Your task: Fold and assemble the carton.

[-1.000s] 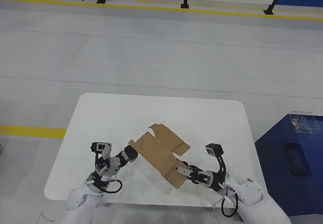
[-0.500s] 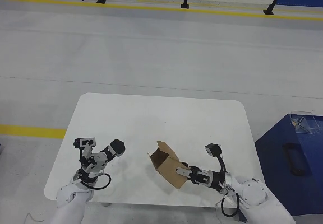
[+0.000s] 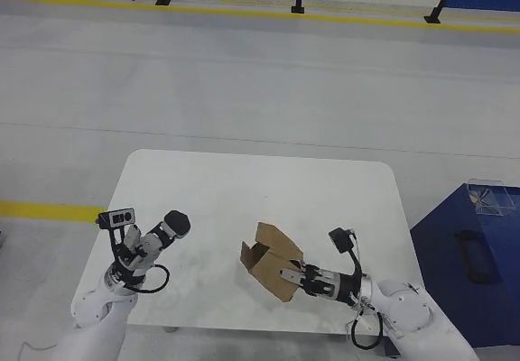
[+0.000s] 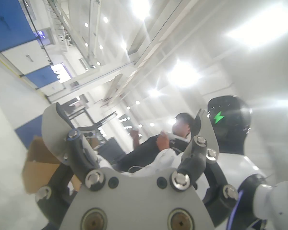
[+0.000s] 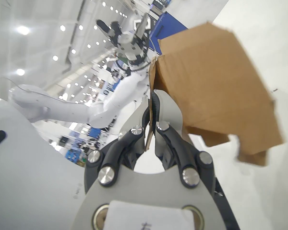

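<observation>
**Carton half popped open, pinched on its right side**

Starting on the left: the left gripper (image 3: 176, 223) is seen over the front left part of the white table (image 3: 242, 176), well apart from the cardboard. It's tipped upward, so the ceiling lights are caught in the left wrist view. Its jaws are spread wide with nothing gripped between them. A bit of brown cardboard is glimpsed past one jaw in that same view.

In the middle, the carton (image 3: 271, 260) is found near the front edge of the table, a little right of centre. It's plain brown cardboard, partly opened into a box shape. One open end is turned toward the left arm and a flap is stood up at the top. Whether its underside is touching the table or is lifted just clear of it can't really be told.

Next over, the right gripper (image 3: 296, 275) is clamped onto the carton's near right edge. In the right wrist view a cardboard wall is squeezed between the jaws, which are closed down narrow on it.

Furthest right, a blue cabinet (image 3: 477, 262) is parked on the floor just beside the table. A small clear container (image 3: 490, 195) is set on top of it.
</observation>
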